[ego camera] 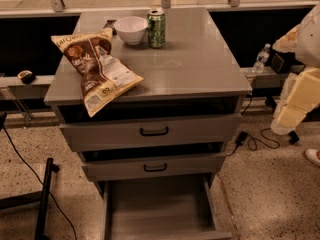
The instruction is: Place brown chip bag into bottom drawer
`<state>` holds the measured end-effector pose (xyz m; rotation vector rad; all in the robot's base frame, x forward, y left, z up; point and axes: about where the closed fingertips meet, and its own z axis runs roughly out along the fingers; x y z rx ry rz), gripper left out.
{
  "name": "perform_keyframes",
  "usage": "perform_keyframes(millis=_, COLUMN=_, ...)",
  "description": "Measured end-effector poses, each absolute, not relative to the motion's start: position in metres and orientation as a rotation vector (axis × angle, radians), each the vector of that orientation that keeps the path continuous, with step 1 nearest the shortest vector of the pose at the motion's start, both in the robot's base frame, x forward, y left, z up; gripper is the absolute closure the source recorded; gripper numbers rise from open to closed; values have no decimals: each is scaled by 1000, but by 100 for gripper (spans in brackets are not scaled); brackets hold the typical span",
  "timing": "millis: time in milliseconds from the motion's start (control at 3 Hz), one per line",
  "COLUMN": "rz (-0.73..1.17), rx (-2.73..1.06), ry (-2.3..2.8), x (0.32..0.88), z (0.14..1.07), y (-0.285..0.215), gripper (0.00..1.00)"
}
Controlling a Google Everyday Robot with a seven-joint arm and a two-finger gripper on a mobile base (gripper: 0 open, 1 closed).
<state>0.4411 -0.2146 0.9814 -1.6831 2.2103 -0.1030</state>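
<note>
The brown chip bag (95, 69) lies flat on the left of the grey cabinet top (200, 64), its lower end hanging over the front edge. The bottom drawer (160, 209) is pulled out at the foot of the cabinet, and its flat grey floor is bare. My arm hangs at the far right, beside the cabinet. My gripper (283, 126) is at its lower end, well away from both the bag and the drawer, and holds nothing that I can see.
A white bowl (130, 29) and a green can (156, 28) stand at the back of the top. The two upper drawers with black handles (154, 131) are slightly ajar. A water bottle (261, 58) and cables (255, 139) are on the right. A black stand leg (44, 199) is on the left.
</note>
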Motion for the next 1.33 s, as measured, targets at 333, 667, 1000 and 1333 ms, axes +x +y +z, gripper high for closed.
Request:
perform_keyframes(millis=333, rz=-112, rx=-1696, ry=2074, x=458, z=992, y=-171, gripper=0)
perform_keyframes(millis=667, rz=-164, rx=-1805, ry=1873, x=482, z=1001, y=-89, gripper=0)
perform_keyframes(millis=1000, rz=-236, rx=-1872, ry=1660, x=498, z=1007, y=-12, gripper=0)
perform_keyframes(millis=1333, rz=-246, rx=-1857, ry=1647, x=497, z=1017, y=-11, gripper=0)
